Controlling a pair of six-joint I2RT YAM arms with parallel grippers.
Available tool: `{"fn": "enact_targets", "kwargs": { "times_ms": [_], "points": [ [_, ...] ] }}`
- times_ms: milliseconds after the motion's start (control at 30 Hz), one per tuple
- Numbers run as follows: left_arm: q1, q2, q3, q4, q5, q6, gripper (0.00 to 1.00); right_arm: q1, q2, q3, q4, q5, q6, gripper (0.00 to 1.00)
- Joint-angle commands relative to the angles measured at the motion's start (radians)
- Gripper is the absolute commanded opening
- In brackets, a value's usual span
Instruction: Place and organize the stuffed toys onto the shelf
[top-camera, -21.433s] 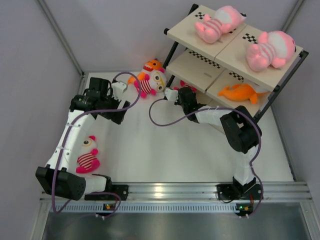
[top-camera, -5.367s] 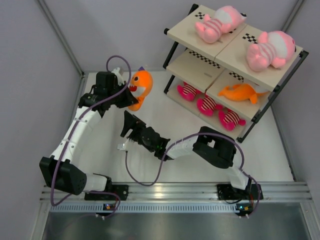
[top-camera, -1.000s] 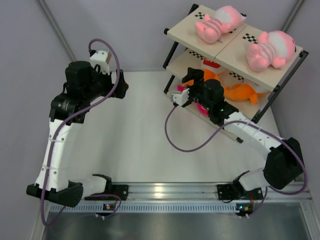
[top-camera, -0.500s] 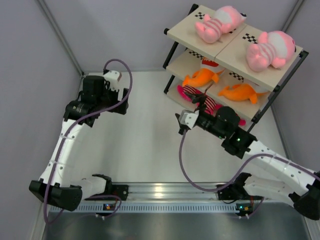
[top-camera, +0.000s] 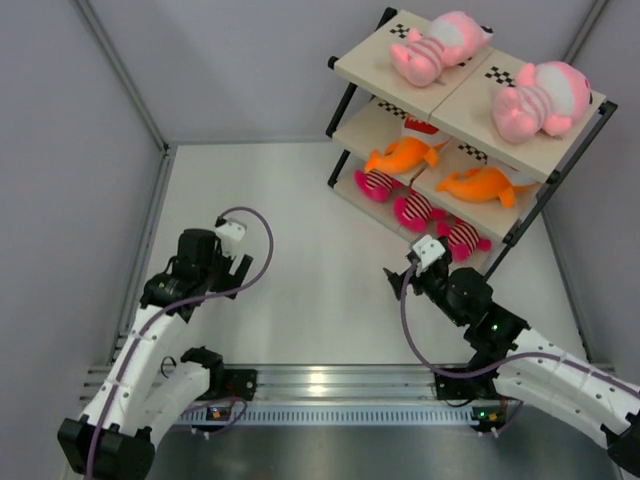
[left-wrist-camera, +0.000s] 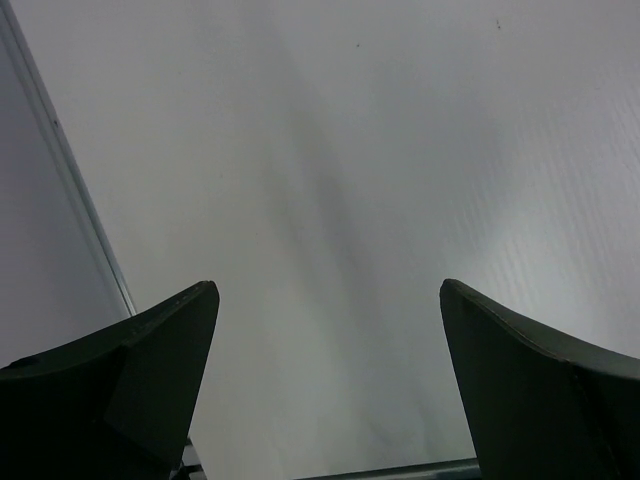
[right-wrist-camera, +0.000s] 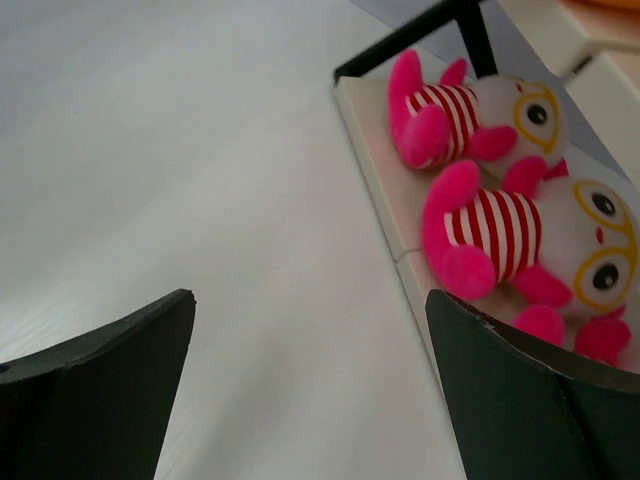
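Seeing pink, orange and striped plush toys (top-camera: 405, 155) on the black-framed beige shelf (top-camera: 368, 58), upper right.
My left end effector (left-wrist-camera: 328, 288) and right end effector (right-wrist-camera: 310, 296) gape wide over the white desk (top-camera: 300, 250).

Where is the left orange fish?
Top view: the left orange fish lies on the shelf's middle tier, left of the other orange fish, above the striped toys.
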Motion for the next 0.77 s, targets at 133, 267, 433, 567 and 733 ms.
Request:
{"fn": "enact_targets", "kwargs": {
  "times_ms": [133,267,433,567,733],
  "points": [
    [0.013,-0.143,-0.162,0.165,-0.001,0.036,0.99,0.001,-0.082,-0.096,0.056,0.347,0.18,0.99],
    [0.016,-0.169,-0.188,0.214,-0.095,0.004,0.99,-0.001,-0.074,-0.108,0.036,0.487,0.183,0.99],
    [0.019,-0.178,-0.193,0.226,-0.109,-0.005,0.99,0.001,-0.065,-0.145,0.073,0.508,0.196,0.99],
    [0.022,-0.169,-0.192,0.229,-0.128,-0.014,0.99,-0.001,-0.044,-0.142,0.07,0.52,0.191,1.0],
    [0.028,-0.157,-0.19,0.229,-0.117,-0.008,0.99,0.001,-0.016,-0.139,0.083,0.517,0.182,1.0]
  ]
}}
